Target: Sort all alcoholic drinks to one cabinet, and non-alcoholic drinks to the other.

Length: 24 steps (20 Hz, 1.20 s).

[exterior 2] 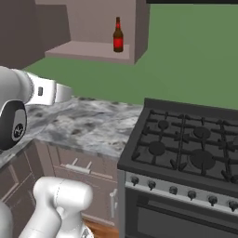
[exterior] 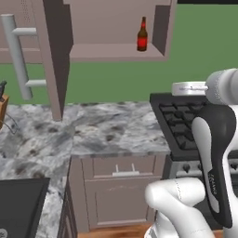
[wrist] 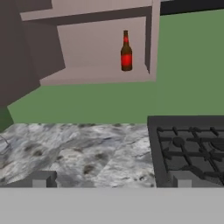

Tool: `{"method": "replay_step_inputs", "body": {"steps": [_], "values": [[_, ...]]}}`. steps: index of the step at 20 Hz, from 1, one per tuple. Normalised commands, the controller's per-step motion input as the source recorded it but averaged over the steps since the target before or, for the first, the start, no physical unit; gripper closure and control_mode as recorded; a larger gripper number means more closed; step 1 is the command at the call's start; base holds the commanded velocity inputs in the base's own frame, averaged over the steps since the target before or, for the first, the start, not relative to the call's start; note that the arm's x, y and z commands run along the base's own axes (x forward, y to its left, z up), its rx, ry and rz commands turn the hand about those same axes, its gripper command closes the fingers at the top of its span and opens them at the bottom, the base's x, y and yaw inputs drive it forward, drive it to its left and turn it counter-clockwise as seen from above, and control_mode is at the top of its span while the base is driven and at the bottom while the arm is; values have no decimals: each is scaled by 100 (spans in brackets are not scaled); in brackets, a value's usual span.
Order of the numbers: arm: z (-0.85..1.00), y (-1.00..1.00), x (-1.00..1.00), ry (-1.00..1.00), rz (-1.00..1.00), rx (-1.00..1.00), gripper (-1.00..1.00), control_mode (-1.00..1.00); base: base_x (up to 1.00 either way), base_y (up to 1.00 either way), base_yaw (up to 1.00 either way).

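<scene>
bottle (exterior: pixel 142 35): small amber-brown one, long neck, red label, upright on the open wall cabinet (exterior: pixel 116 52) shelf, close to its right wall
end effector (wrist: pixel 112 180): fingertips spread wide apart, nothing between them, so open and empty
counter (exterior: pixel 102 132): grey marbled stone, brown drawers below
stove (exterior 2: pixel 186 148): black gas burners, right beside the counter
wall: green

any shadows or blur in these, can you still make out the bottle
Left base view: the open cabinet is shaded along its sides, bottle sharp. Right base view: flat, even light, bottle small. Hand view: soft rendering, red label readable only as colour; fingertips slightly blurred.
</scene>
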Motion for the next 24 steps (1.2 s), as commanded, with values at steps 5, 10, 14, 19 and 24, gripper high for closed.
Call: {"method": "replay_step_inputs", "body": {"steps": [5,10,14,19,24], "values": [[0,0,0,0,0,0,-100,100,-58,-33,4],[0,0,0,0,0,0,-100,100,-50,-40,3],[0,0,0,0,0,0,-100,100,-32,-47,3],[0,0,0,0,0,0,-100,100,-20,-52,4],[0,0,0,0,0,0,-100,100,-13,-57,5]]}}
